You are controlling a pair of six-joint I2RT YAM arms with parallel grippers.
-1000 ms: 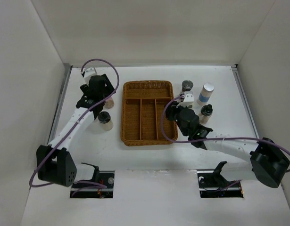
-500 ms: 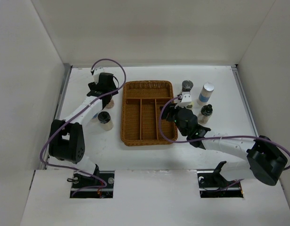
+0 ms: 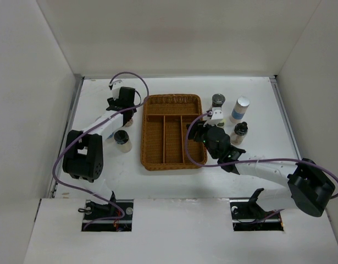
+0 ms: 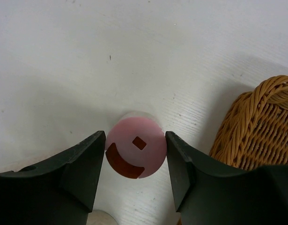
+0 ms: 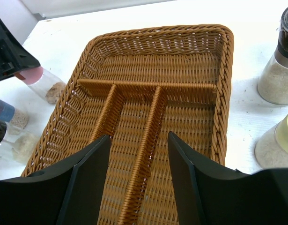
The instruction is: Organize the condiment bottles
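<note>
At the far-left corner of the wicker tray point(image 3: 171, 98), the left gripper point(image 4: 135, 137) is straddling the pink-lidded jar point(image 4: 136, 152), which is sitting on the white table point(image 4: 134, 56) just outside the tray's woven wall. Its two dark fingers point(image 4: 83, 168) are lying right at opposite edges of the lid. Whether they are pressing on it cannot be told.

The right gripper point(image 5: 139, 138) is hanging over the right side of the tray, above the long dividers. Its fingers are about half open and are holding nothing.

Just beyond the tray's right wall, a grey-lidded jar point(image 5: 280, 70) and a yellow-lidded jar point(image 5: 279, 145) are standing on the table. Further right, a white blue-banded cylinder point(image 3: 239, 109) and a black-capped bottle point(image 3: 240, 132) are standing near each other. A second black-capped bottle point(image 3: 122, 140) is standing left of the tray, beside the left arm. In the right wrist view another blue-banded cylinder point(image 5: 5, 112) is showing at the left edge.
</note>
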